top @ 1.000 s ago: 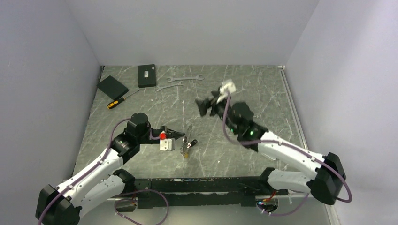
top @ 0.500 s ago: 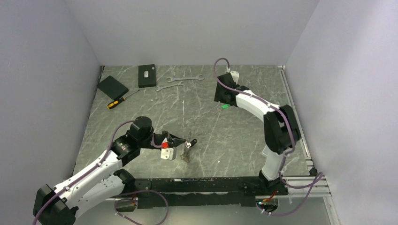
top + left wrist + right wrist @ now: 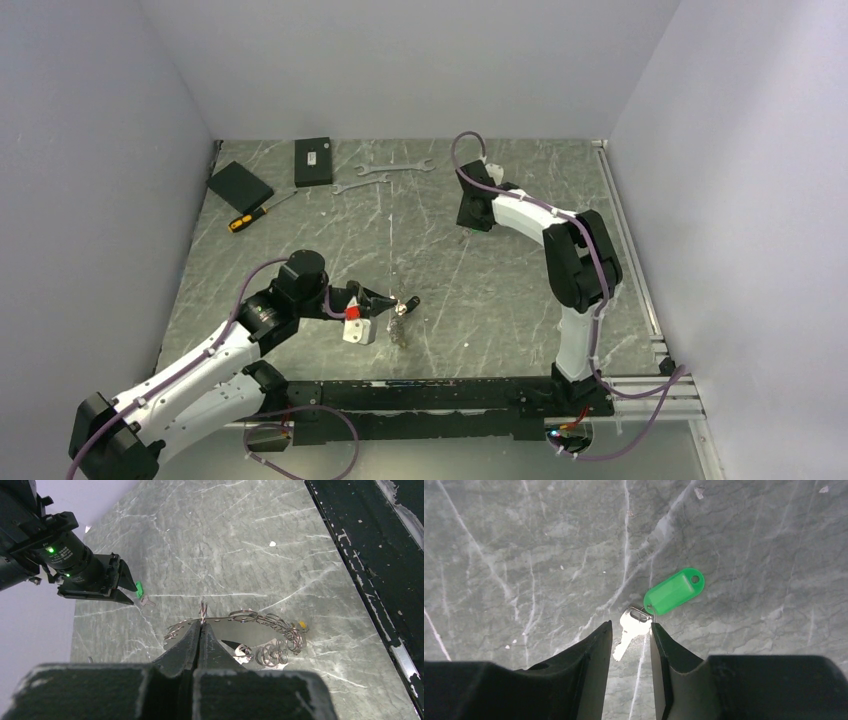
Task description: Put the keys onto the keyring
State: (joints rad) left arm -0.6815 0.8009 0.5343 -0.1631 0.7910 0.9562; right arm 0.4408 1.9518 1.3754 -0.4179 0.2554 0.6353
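The keys [image 3: 633,625] lie flat on the table: one silvery key joined to a bright green tag [image 3: 674,591]. My right gripper [image 3: 630,626] is down over them, jaws partly open. The key's head sits between the fingertips, with the right finger at its edge and a gap on the left. From above, the right gripper [image 3: 473,213] hides most of the green tag. My left gripper [image 3: 201,624] is shut on the wire of the keyring [image 3: 260,625], holding it well above the table. The left wrist view also shows the green tag [image 3: 139,586].
Several small wire loops and a yellow tag [image 3: 302,624] hang on the keyring, with a black-headed key [image 3: 411,301] beside it. Two wrenches [image 3: 395,166], a black box [image 3: 313,161], a black pad [image 3: 240,184] and a screwdriver [image 3: 250,217] lie at the back. A black rail [image 3: 430,393] runs along the near edge.
The right arm reached out to the back right and came down over the keys, its jaws narrowing around the key. The left gripper stayed shut on the keyring, shifting slightly.
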